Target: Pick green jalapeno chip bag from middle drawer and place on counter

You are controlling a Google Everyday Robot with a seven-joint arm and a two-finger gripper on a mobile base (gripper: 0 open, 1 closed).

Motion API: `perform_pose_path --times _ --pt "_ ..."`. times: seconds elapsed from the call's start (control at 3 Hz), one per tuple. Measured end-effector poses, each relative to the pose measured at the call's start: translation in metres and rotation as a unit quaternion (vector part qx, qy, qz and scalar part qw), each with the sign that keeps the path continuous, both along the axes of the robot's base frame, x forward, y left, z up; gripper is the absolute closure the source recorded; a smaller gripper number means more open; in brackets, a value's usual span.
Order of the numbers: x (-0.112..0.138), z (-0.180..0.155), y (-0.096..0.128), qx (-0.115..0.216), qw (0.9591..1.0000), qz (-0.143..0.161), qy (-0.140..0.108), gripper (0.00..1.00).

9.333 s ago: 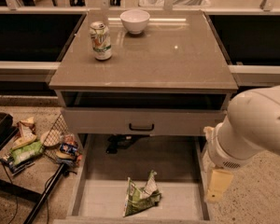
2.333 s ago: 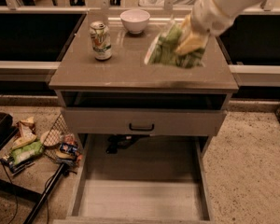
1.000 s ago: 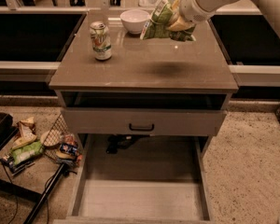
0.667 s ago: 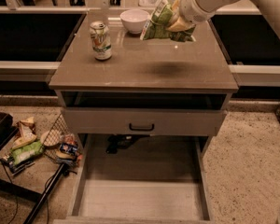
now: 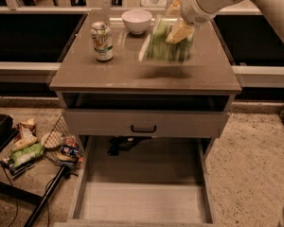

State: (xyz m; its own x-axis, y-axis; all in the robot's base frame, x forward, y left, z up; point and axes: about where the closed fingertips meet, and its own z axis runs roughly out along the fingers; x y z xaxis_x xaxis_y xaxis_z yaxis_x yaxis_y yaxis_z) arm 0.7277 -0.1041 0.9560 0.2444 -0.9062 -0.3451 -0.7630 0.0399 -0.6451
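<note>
Placement step: bag [image 5: 161, 48] falls onto counter [image 5: 118, 74].
Upper right of centre, gripper [image 5: 178, 32] releases it (drawer [image 5: 142, 205] below stands open).

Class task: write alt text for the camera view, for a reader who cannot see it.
The end effector releases a green chip bag over the counter, beside a can and bowl; the drawer below stands open.

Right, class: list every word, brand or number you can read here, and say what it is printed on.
No text is legible.
On the soda can: label too blurred.
On the green jalapeno chip bag, released by the gripper above the counter: print blurred.
On the floor wrappers: too small.
</note>
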Motion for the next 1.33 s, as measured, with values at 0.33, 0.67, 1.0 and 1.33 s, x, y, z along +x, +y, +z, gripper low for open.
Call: perform_pose_path --times 0.33,0.67,1.0,1.33 --pt "0.000 -0.002 0.002 0.000 1.0000 0.001 0.001 0.00" --pt "-0.005 0.037 0.001 0.010 0.9997 0.011 -0.019 0.00" --pt "-0.027 0.111 -0.036 0.044 0.9966 -0.033 -0.061 0.00" --pt "-0.057 0.162 -0.107 0.107 0.9804 -0.140 -0.088 0.00"
